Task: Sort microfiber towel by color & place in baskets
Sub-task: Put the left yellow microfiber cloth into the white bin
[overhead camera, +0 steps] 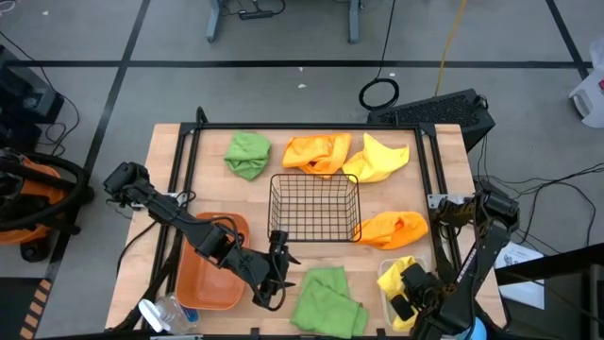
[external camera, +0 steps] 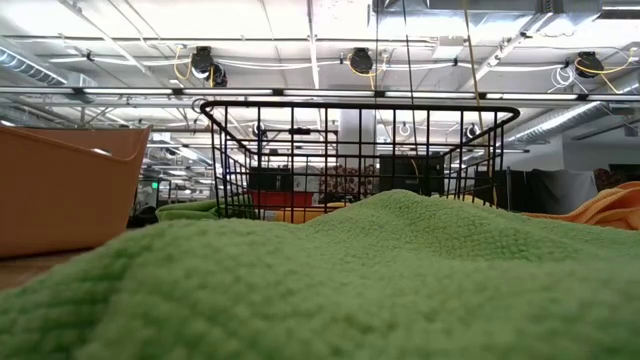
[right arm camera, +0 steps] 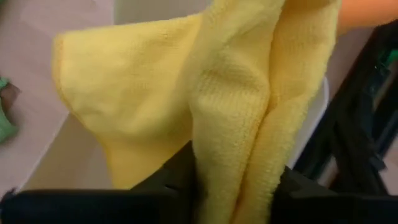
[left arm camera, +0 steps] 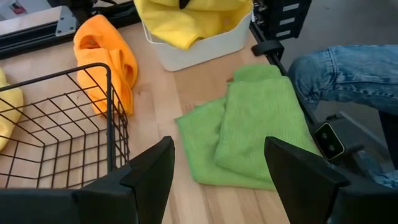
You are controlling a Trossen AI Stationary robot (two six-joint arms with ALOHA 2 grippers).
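My right gripper (right arm camera: 233, 193) is shut on a yellow towel (right arm camera: 205, 99) over the white bin (overhead camera: 385, 295) at the table's near right. My left gripper (left arm camera: 217, 180) hangs open between the orange bin (overhead camera: 212, 269) and a green towel (left arm camera: 255, 130) that lies flat on the table near the front edge. The black wire basket (overhead camera: 314, 208) stands mid-table. Behind it lie a second green towel (overhead camera: 247, 154), an orange towel (overhead camera: 318, 153) and a yellow towel (overhead camera: 377, 158). Another orange towel (overhead camera: 392, 229) lies right of the basket. My right gripper pinches a bunched fold of the yellow towel (right arm camera: 239, 168) between its two fingers, several layers thick. It comes at the towel from above. The towel hangs below the fingers, and its lower part (left arm camera: 186, 28) rests in the white bin (left arm camera: 199, 53) and spills over the rim.
The wire basket (left arm camera: 62, 130) stands just beside my left gripper, with the orange towel (left arm camera: 109, 59) against its near right corner. A person's leg in blue jeans (left arm camera: 348, 74) is at the table's near edge. A clear plastic bottle (overhead camera: 165, 312) lies by the orange bin.
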